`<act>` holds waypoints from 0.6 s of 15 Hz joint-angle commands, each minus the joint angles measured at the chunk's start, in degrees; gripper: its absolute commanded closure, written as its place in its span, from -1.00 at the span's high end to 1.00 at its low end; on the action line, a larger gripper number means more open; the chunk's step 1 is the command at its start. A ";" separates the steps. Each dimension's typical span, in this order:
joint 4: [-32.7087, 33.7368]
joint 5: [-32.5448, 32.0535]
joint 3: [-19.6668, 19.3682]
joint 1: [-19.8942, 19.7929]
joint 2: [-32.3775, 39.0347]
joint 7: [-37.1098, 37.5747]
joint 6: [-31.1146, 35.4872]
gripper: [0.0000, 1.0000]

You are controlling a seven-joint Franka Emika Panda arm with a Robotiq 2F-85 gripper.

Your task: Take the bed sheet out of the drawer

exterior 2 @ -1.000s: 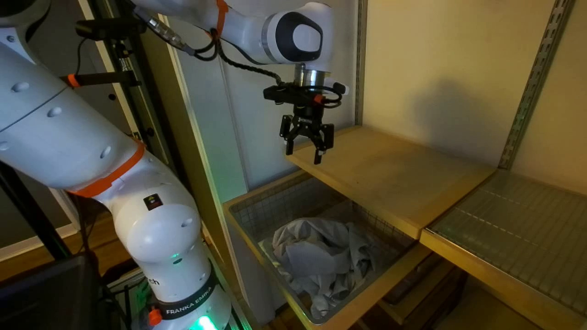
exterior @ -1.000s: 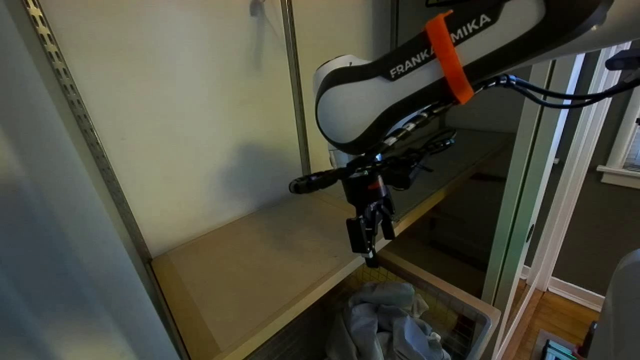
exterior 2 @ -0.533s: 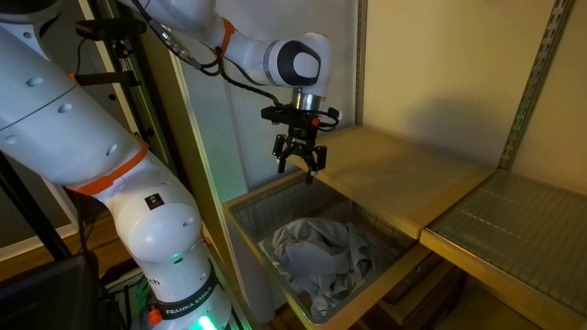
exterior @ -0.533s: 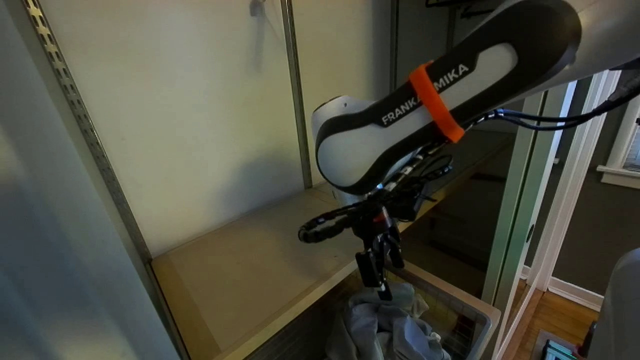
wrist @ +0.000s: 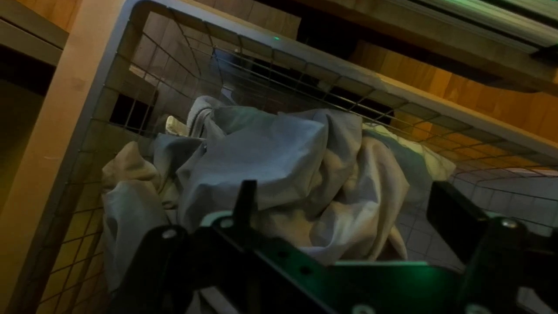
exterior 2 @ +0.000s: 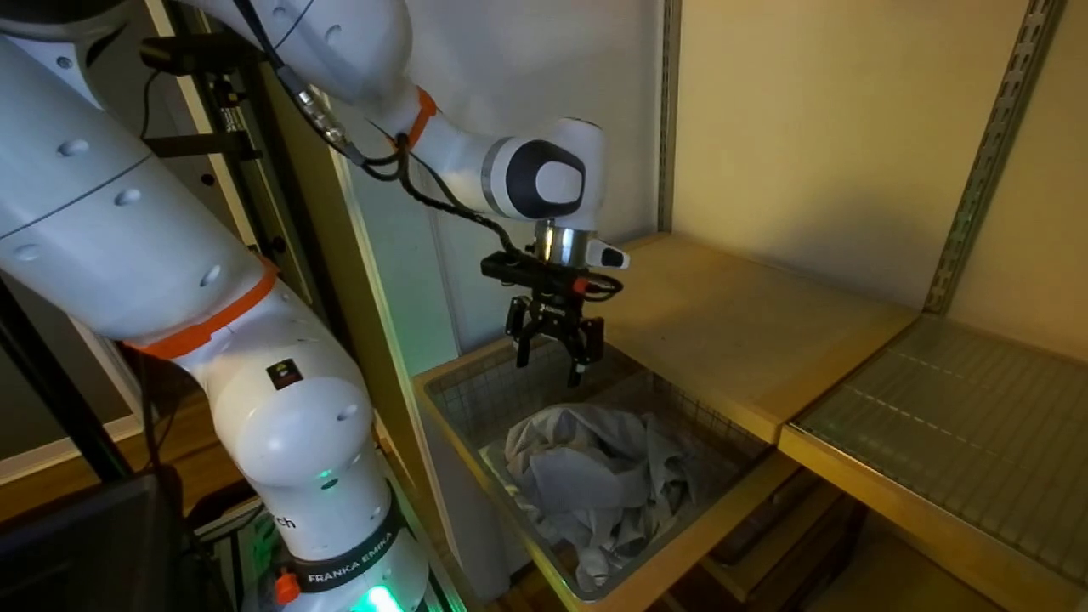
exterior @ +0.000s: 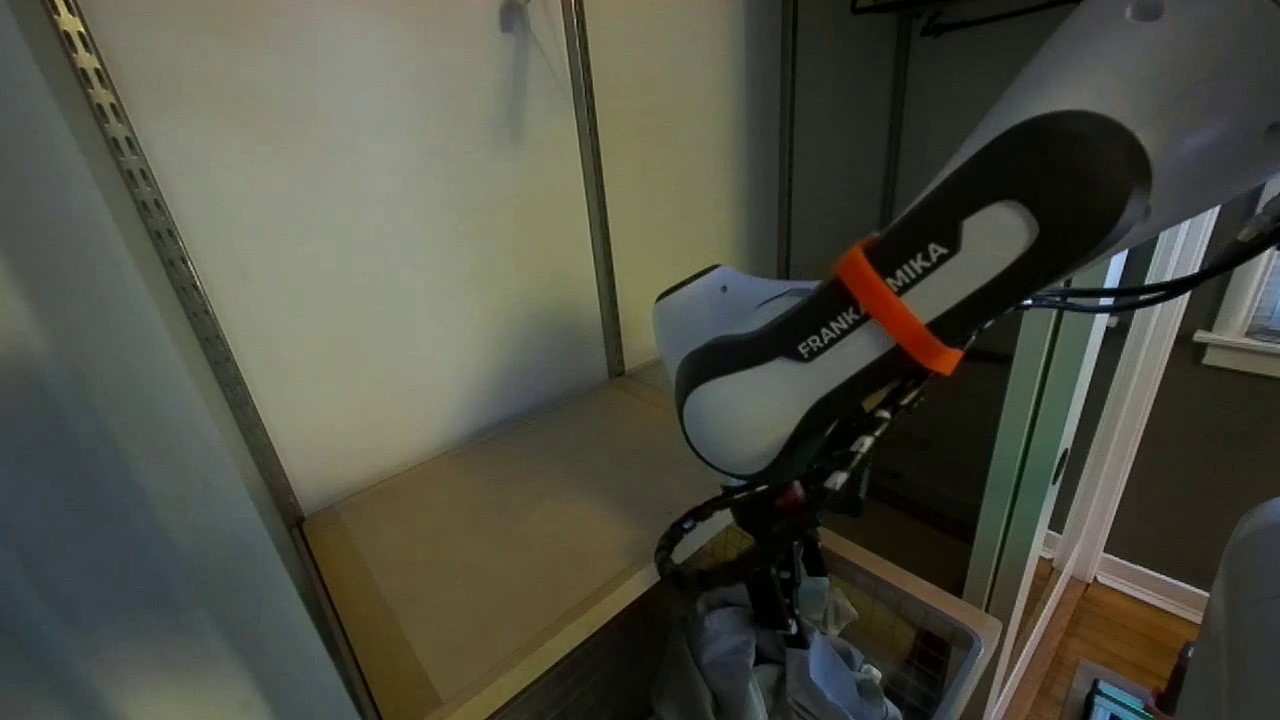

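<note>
Probably the approach step: the black two-fingered claw hangs, spread and holding nothing, above the crumpled grey cloth bed sheet lying in the wood-framed wire drawer. Next, it should lower onto a raised fold and pinch.

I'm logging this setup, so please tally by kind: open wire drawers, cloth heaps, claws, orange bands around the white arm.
Open wire drawer: 1
Cloth heap: 1 (piece count unclear)
Claw: 1
Orange bands: 2 visible
Total: 5
</note>
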 commanded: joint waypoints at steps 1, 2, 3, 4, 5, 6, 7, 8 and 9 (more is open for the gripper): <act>-4.59 -5.13 -1.19 -2.36 -0.80 0.34 7.05 1.00; -5.45 -6.57 -1.72 -3.37 -0.75 0.44 9.18 1.00; -3.01 -7.61 -2.20 -4.20 1.48 0.25 10.30 1.00; -3.50 -8.40 -2.95 -5.14 1.71 0.36 12.93 1.00; -3.43 -8.24 -3.66 -5.83 2.15 0.79 15.27 1.00; -3.35 -7.79 -4.21 -6.48 3.25 1.57 18.29 1.00; -3.26 -7.60 -4.58 -7.14 4.25 2.20 20.72 1.00; -3.24 -7.29 -4.86 -7.53 5.51 2.51 22.85 1.00; -3.24 -7.42 -4.91 -7.98 6.81 3.12 24.83 1.00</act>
